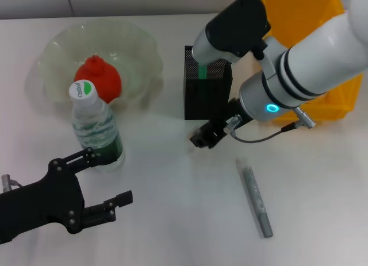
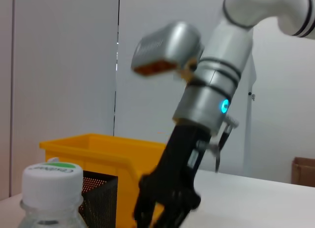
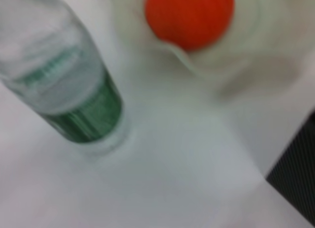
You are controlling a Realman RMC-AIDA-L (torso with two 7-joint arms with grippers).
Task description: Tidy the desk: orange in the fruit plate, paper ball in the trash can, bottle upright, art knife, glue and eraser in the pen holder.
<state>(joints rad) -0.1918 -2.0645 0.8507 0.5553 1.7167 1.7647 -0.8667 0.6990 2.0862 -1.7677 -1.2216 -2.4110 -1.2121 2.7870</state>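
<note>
The orange [image 1: 98, 77] lies in the translucent fruit plate [image 1: 138, 45] at the back left. The clear bottle [image 1: 95, 125] with a green label stands upright in front of the plate. The black mesh pen holder [image 1: 207, 96] holds a green item [image 1: 202, 70]. The grey art knife [image 1: 256, 200] lies flat on the table at the front right. My right gripper [image 1: 204, 137] hovers low in front of the pen holder. My left gripper [image 1: 106, 178] is open and empty, just in front of the bottle's base. A bit of something pale shows at my right gripper's fingertips. The right wrist view shows the bottle [image 3: 69, 85] and the orange [image 3: 189, 16].
A yellow bin [image 1: 310, 24] stands at the back right behind my right arm. The left wrist view shows the bottle cap [image 2: 51, 181], the pen holder [image 2: 98, 198], the yellow bin [image 2: 98, 149] and my right gripper [image 2: 165, 208].
</note>
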